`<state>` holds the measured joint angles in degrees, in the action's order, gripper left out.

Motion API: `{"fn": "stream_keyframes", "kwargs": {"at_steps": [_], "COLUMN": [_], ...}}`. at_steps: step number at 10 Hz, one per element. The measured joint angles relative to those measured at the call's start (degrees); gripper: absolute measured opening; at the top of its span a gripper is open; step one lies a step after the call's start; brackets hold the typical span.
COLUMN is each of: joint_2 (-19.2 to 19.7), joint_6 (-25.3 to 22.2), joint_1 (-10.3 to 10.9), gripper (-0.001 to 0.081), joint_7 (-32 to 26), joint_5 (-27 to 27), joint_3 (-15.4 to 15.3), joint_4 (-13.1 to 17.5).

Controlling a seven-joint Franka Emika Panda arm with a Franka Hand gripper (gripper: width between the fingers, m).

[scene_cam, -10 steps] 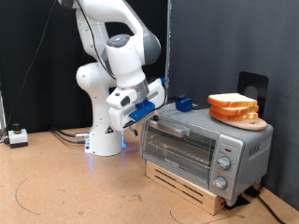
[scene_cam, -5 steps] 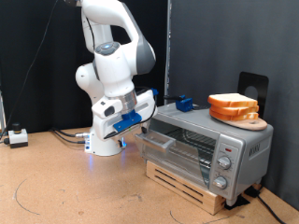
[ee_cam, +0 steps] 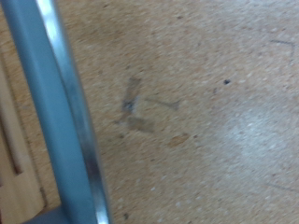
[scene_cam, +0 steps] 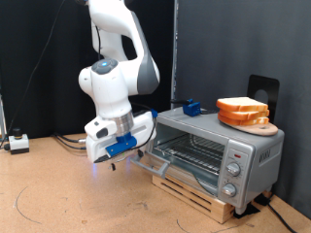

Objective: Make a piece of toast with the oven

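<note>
The silver oven (scene_cam: 238, 146) stands on a low wooden pallet at the exterior view's right. Its glass door (scene_cam: 163, 163) hangs swung down, nearly flat, showing the wire rack (scene_cam: 194, 148) inside. My gripper (scene_cam: 131, 155), with a blue bracket on its hand, sits at the door's outer edge by the handle. In the wrist view a bluish bar (ee_cam: 61, 112) crosses the picture close to the camera, and my fingers do not show there. A stack of bread slices (scene_cam: 243, 111) rests on a round wooden board on the oven's roof. A single piece of toast apart from that stack is out of view.
A blue object (scene_cam: 191, 107) lies on the oven's roof near its back. The wooden pallet (scene_cam: 194, 190) sticks out under the oven. A white box with cables (scene_cam: 17, 143) sits at the exterior view's left. The arm's white base (scene_cam: 105, 150) stands behind the gripper on the cork-like floor (ee_cam: 206, 112).
The arm has swung down and towards the exterior view's left, and the oven door has come from almost closed to nearly fully open.
</note>
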<state>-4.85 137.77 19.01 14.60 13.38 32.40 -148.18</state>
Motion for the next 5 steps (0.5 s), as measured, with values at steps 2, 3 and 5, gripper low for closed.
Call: {"fn": "stream_keyframes", "kwargs": {"at_steps": [2, 3, 5], "joint_2": [3.69, 5.3, 7.91], "joint_6": [1.9, 2.56, 3.42], "joint_1": [-0.08, -0.09, -0.1], "gripper": [0.081, 0.081, 0.081], "joint_7": [-2.61, -4.1, -7.42], "joint_5": [2.37, 3.58, 6.93], "joint_3": [0.12, 0.12, -0.01], "joint_4": [1.13, 1.57, 2.26]}}
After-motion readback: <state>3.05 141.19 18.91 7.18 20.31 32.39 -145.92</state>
